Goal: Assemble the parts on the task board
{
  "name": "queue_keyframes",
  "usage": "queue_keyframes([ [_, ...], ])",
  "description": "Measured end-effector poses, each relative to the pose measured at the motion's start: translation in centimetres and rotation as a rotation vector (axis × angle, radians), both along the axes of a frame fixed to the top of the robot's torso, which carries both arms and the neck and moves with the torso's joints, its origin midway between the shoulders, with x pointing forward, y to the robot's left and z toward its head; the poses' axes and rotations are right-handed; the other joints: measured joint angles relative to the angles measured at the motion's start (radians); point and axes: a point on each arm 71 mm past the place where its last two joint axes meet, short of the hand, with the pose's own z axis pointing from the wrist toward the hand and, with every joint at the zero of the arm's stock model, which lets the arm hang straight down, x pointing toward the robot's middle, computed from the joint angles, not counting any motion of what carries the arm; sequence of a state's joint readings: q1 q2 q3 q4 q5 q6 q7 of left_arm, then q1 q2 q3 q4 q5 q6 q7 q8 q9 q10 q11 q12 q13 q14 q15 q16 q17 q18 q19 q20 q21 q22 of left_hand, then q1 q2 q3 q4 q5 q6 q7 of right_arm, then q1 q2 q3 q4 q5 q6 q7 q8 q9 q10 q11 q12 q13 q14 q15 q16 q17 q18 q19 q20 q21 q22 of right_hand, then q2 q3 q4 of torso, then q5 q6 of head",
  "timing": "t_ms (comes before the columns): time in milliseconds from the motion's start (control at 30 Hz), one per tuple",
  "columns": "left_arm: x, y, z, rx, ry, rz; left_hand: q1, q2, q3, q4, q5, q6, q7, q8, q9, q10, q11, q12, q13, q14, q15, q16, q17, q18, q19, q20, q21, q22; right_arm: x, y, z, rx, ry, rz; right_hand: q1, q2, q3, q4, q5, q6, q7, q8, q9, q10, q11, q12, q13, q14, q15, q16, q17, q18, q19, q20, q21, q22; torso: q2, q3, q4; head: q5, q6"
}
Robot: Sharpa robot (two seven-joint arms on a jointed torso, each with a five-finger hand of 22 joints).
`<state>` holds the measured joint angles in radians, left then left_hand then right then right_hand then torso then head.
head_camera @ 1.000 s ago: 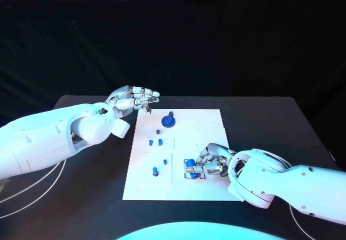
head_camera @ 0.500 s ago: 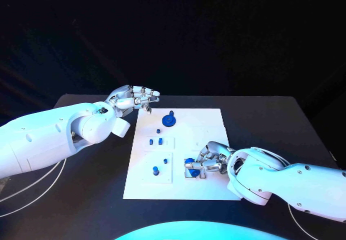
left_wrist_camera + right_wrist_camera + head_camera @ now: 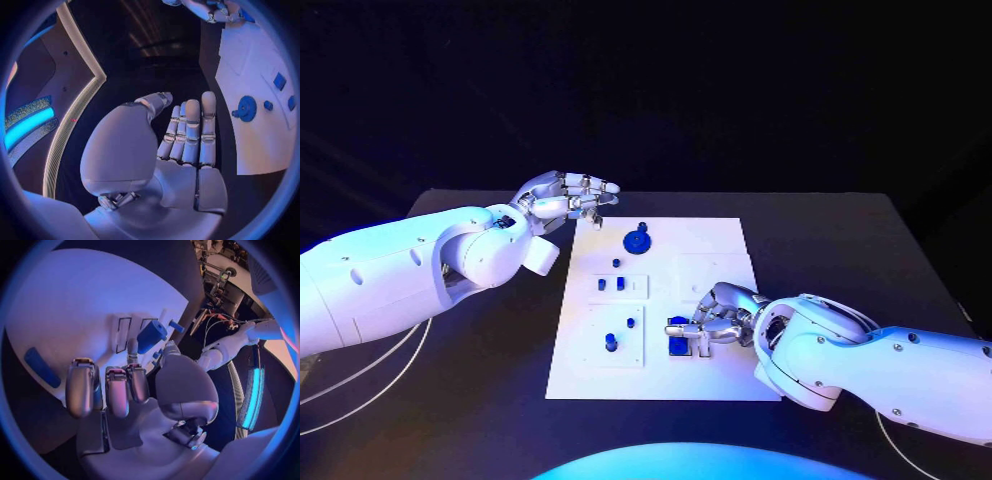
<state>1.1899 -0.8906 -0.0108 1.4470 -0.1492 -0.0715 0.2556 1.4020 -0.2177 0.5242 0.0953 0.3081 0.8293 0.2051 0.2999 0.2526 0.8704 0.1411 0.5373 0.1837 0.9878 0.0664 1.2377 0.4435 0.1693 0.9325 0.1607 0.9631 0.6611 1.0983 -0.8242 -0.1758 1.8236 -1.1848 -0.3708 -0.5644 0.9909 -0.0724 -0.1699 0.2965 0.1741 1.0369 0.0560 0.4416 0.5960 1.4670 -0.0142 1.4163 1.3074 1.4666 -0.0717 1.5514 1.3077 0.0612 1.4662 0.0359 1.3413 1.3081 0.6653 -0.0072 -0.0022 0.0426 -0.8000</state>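
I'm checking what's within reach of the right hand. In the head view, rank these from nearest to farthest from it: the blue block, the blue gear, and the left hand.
1. Blue block: at the right hand's fingers, near side of the task board.
2. Blue gear: at the board's far end.
3. Left hand: beyond the board's far left corner.

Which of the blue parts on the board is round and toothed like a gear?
The blue gear at the task board's far end, nearest the left hand. The other blue parts are small pegs or blocks, and none has teeth.
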Motion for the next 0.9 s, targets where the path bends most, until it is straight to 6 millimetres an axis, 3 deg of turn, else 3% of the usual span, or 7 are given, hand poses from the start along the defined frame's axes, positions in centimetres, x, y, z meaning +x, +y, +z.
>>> queue_keyframes([
  [133,0.0,0.0,0.0,0.0,0.001,0.0,0.0,0.0,0.0,0.0,0.0,0.0,0.0,0.0,0.0,0.0,0.0,0.0,0.0,0.0,0.0,0.0,0.0,0.0,0.0,0.0,0.0,-0.001,-0.2,-0.1,0.2,0.001,-0.008,0.008,0.0,0.0,0.01,-0.001,0.0,0.0,0.0,0.0,0.001,0.0,0.0,0.0,0.0,0.0,0.0,0.0,0.0,0.0,0.0,0.0,0.0,0.0,0.0,0.0001,0.0,0.0,0.0],
  [433,0.0,0.0,0.0,0.001,0.001,0.001,0.0,0.0,0.0,0.0,0.0,0.0,0.0,0.0,0.0,0.0,0.0,0.0,0.0,0.0,0.0,0.0,0.0,0.0,0.0,0.0,0.0,-0.001,-1.1,-1.1,0.8,0.016,-0.024,0.019,0.118,0.035,0.027,-0.005,0.0,0.0,0.0,0.0,0.004,0.0,0.0,0.0,0.0,0.0,0.0,0.0,0.0,0.0,0.0,0.0,0.0,0.0,0.0,0.0001,-0.0005,0.002,0.001],
  [667,0.0,0.0,0.0,0.001,0.001,0.001,0.0,0.0,0.0,0.0,0.0,0.0,0.0,0.0,0.0,0.0,0.0,0.0,0.0,0.0,0.0,0.0,0.0,0.0,0.0,0.0,0.0,-0.001,-1.7,-1.2,1.3,0.036,-0.031,0.039,0.235,0.027,0.031,-0.01,0.0,0.0,0.0,0.0,0.004,0.0,0.0,0.004,0.0,0.0,0.0,0.0,0.0,0.0,0.0,0.0,0.009,0.0,0.0,0.0001,-0.0007,0.003,0.0],
  [900,0.0,0.0,0.0,0.001,0.002,0.001,0.0,0.0,0.0,0.0,0.0,0.0,0.0,0.0,0.0,-0.004,0.004,0.0,0.0,0.0,0.0,0.0,0.0,0.0,0.0,0.0,0.0,-0.001,-1.8,-1.2,1.3,0.042,-0.03,0.054,0.263,0.017,0.042,-0.012,0.0,0.0,0.0,0.0,0.003,0.0,0.0,0.004,0.0,-0.004,-0.004,0.0,0.0,0.0,0.0,0.0,0.013,0.0,0.0,0.0001,-0.0002,0.002,-0.001],
])
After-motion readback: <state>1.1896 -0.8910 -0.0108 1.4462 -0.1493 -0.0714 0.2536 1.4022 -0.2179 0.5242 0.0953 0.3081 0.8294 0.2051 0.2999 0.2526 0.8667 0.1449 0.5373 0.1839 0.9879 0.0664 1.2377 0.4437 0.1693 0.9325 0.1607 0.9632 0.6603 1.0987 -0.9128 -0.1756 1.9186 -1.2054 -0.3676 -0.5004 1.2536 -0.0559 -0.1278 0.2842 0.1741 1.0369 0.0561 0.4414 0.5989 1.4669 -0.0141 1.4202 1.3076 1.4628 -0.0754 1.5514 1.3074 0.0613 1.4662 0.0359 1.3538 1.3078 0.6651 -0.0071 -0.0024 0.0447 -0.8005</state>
